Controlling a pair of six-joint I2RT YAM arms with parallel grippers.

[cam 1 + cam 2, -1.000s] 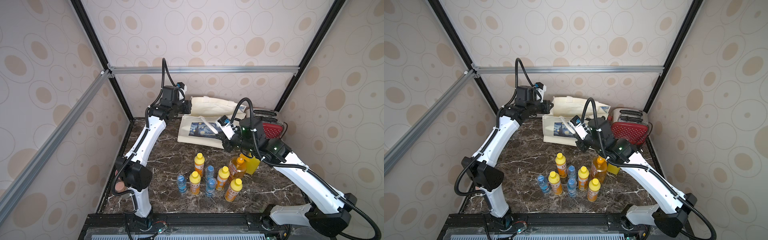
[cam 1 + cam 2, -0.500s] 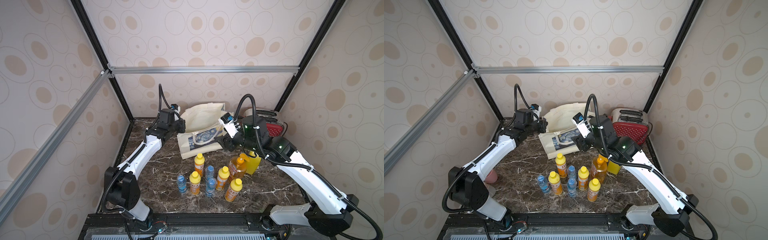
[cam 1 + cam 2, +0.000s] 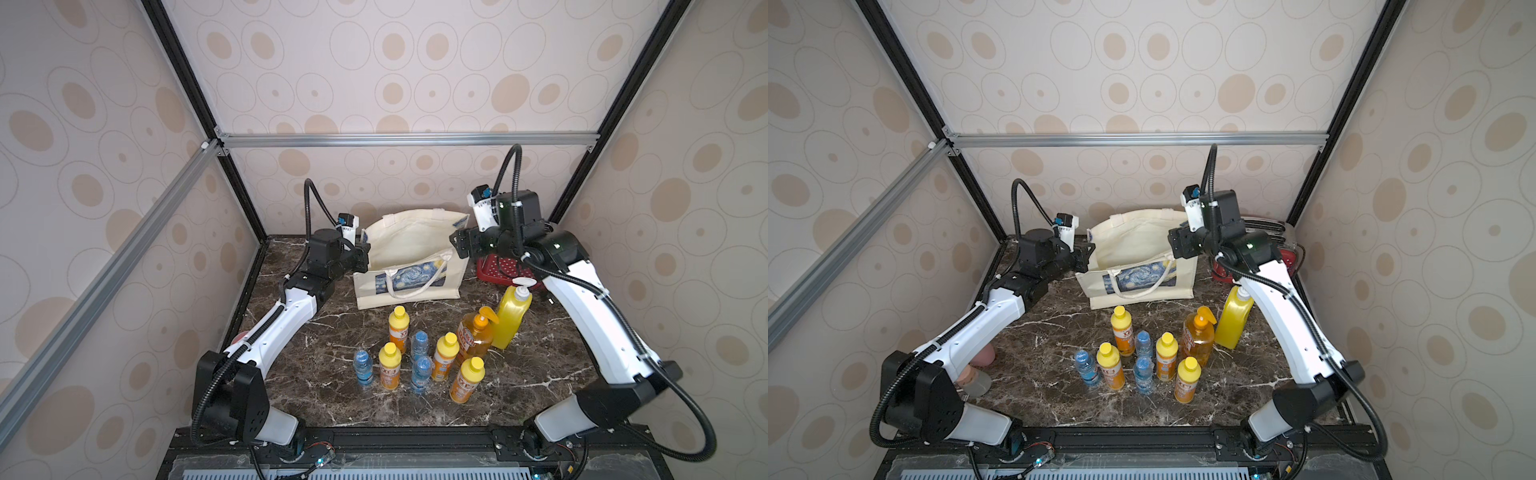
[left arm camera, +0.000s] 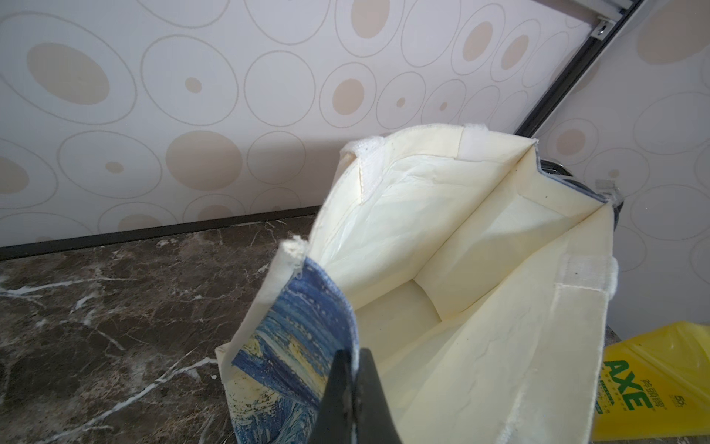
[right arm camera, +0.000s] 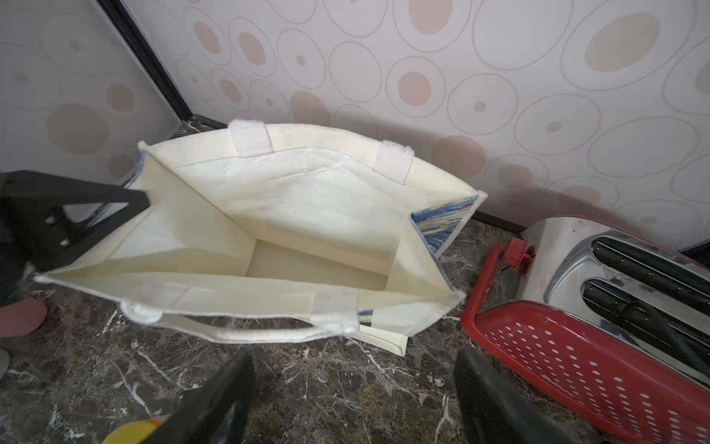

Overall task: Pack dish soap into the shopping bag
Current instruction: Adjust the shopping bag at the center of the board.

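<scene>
The shopping bag [image 3: 409, 266] [image 3: 1142, 266] stands upright at the back of the table, mouth open and nothing showing inside [image 5: 307, 215]. My left gripper [image 3: 365, 251] [image 3: 1090, 249] [image 4: 355, 361] is shut on the printed left side panel near its top edge. My right gripper [image 3: 455, 245] [image 3: 1173, 245] [image 5: 353, 365] hangs open just off the bag's right top corner, holding nothing. In front stand the dish soap bottles: a big yellow pump bottle [image 3: 509, 320] [image 3: 1233, 320], an amber pump bottle [image 3: 476, 336] [image 3: 1198, 338] and several small orange yellow-capped ones [image 3: 399, 328] [image 3: 1121, 330].
A red dotted toaster [image 3: 503, 268] [image 5: 599, 346] sits right of the bag, under my right arm. Small blue-capped water bottles [image 3: 363, 368] [image 3: 1086, 368] stand among the orange ones. A pink object [image 3: 982, 357] lies by the left wall.
The bag came down from being held stretched in the air and now stands on the table. My right gripper opened, let go of it and drew back to the right. My left arm lowered, still gripping.
</scene>
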